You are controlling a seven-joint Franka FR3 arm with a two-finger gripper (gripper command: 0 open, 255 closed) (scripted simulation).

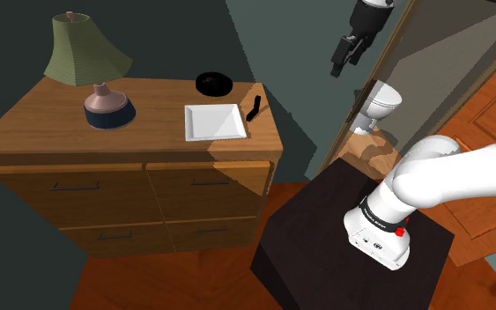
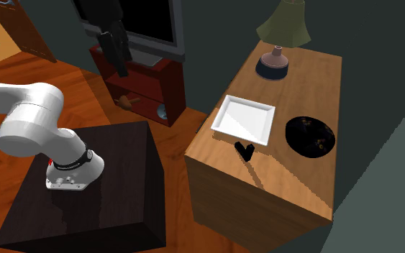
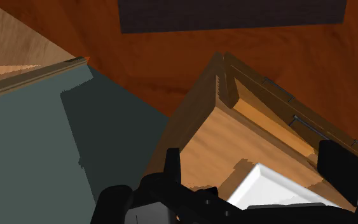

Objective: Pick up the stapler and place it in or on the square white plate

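The black stapler lies on top of the wooden chest of drawers, close to the edge that faces the stand. It is just beside one edge of the square white plate; whether the two touch cannot be told. The plate lies flat with nothing on it. Near it, farther back in the shoulder view, sits a round black dish. A lamp with a green shade and a dark round base stands towards the shoulder view's left, well apart from the stapler. The jaws are open and hold nothing. They hang high in the air off to the shoulder view's right of the chest, well apart from the stapler, and in the wrist view a corner of the plate shows between them far below. The white arm rises from the dark box stand, which sits on a reddish wooden floor beside the chest.
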